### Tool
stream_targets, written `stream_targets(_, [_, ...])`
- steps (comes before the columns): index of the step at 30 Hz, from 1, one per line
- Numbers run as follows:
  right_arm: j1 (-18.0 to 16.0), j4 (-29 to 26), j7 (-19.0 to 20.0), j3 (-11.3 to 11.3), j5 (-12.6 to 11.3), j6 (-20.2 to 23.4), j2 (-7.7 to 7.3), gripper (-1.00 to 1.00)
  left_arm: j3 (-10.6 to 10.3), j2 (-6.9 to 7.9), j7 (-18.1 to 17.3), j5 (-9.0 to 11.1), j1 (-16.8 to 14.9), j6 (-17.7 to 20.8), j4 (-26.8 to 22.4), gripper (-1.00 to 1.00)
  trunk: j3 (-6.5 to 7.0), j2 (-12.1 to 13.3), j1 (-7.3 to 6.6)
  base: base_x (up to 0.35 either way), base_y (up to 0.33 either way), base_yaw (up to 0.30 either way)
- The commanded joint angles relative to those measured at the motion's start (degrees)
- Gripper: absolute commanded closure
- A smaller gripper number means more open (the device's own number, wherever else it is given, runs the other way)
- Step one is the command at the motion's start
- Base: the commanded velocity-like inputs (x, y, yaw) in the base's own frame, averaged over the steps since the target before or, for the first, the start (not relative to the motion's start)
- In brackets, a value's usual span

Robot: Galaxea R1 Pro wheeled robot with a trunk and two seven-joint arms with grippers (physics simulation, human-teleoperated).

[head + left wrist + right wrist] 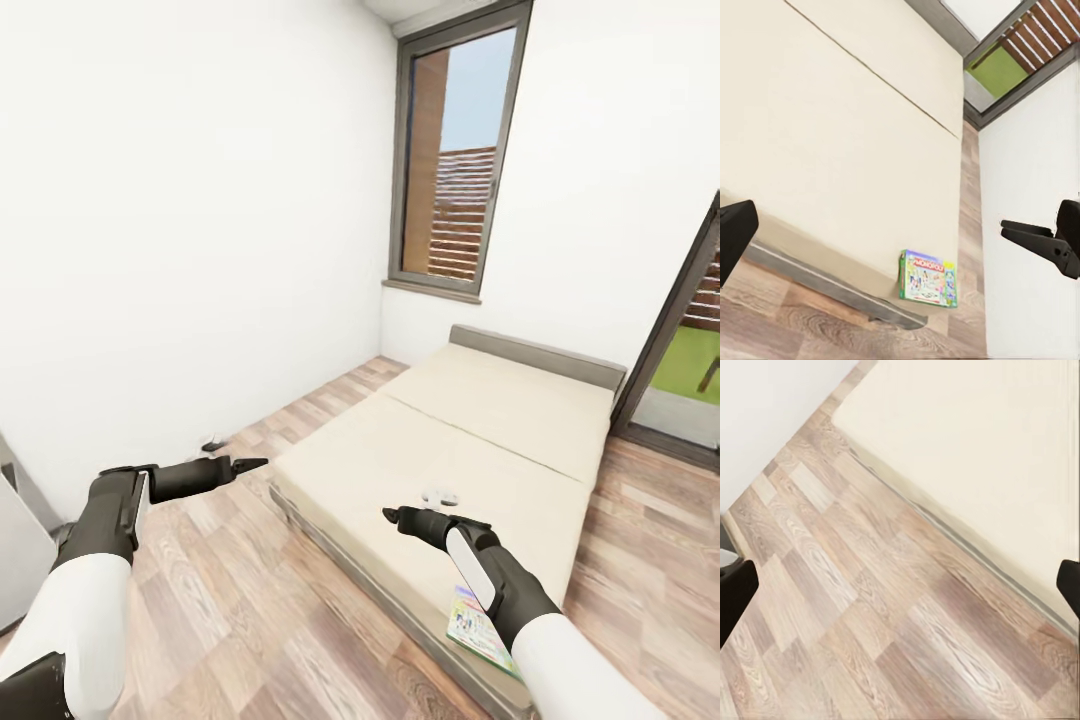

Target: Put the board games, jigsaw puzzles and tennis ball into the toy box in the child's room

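The bed (470, 440) has a beige mattress and a grey headboard, and runs from the middle of the head view to the right. A green-blue Monopoly board game (472, 622) lies flat on the mattress's near corner, partly hidden by my right forearm. The left wrist view has it at the mattress edge (928, 278). A small white part of my wrist shows just beyond my right gripper (395, 517). That gripper hovers over the bed's near side and is open and empty (900, 589). My left gripper (235, 456) is over the floor left of the bed, open and empty (889, 240).
Wood-plank floor (250, 610) lies between the white wall on the left and the bed. A tall grey-framed window (455, 150) stands behind the bed, and a glass door (685, 340) is at the right. A grey piece of furniture (18, 540) juts in at the left edge.
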Motion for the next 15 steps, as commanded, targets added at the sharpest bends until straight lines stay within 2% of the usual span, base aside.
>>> stream_targets(1, [-0.1,0.0,0.1,0.0,0.0,0.2,0.01,-1.0,0.2,-0.03,-0.6,-0.6,-0.1,0.4,-0.1,-1.0,-0.13,-0.1,0.04,0.0,0.0,-0.276])
stream_targets(15, [-0.1,0.0,0.0,0.0,-0.1,0.2,0.01,-1.0,0.2,-0.03,-0.4,-0.6,-0.1,0.4,-0.1,-1.0,-0.13,-0.1,0.04,0.0,0.001,-0.276])
